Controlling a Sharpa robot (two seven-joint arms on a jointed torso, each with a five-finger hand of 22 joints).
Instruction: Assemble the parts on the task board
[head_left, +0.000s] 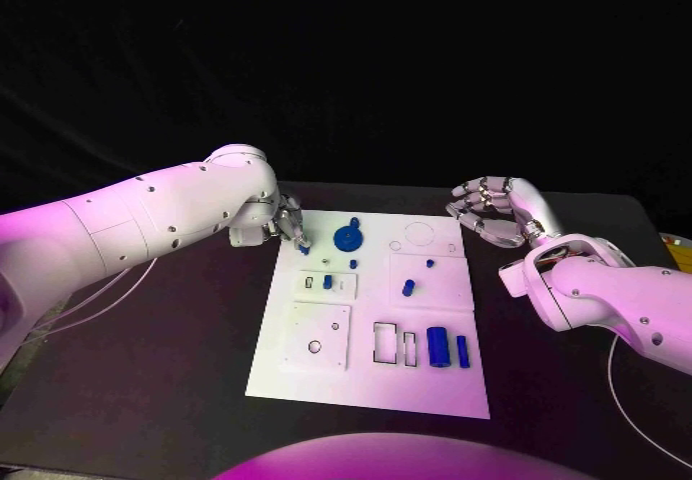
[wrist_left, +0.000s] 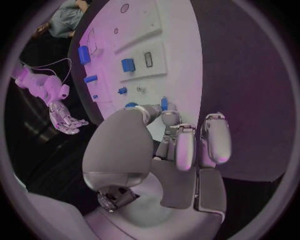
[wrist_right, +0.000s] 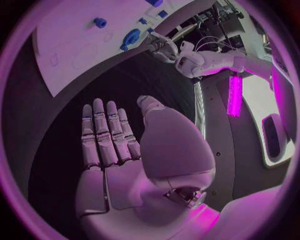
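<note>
The left hand (head_left: 277, 224) hangs over the far left corner of the task board (head_left: 296, 375), pinching a small blue part (wrist_left: 164, 103) between thumb and fingertip just above the white plate. Just beside it on the board lies a round blue disc (head_left: 348, 238), with more blue pieces (head_left: 437, 347) beside the recesses toward the near edge. The right hand (head_left: 490, 210) hovers over the black counter (head_left: 577, 400) off the board's far right corner, fingers spread, holding nothing.
</note>
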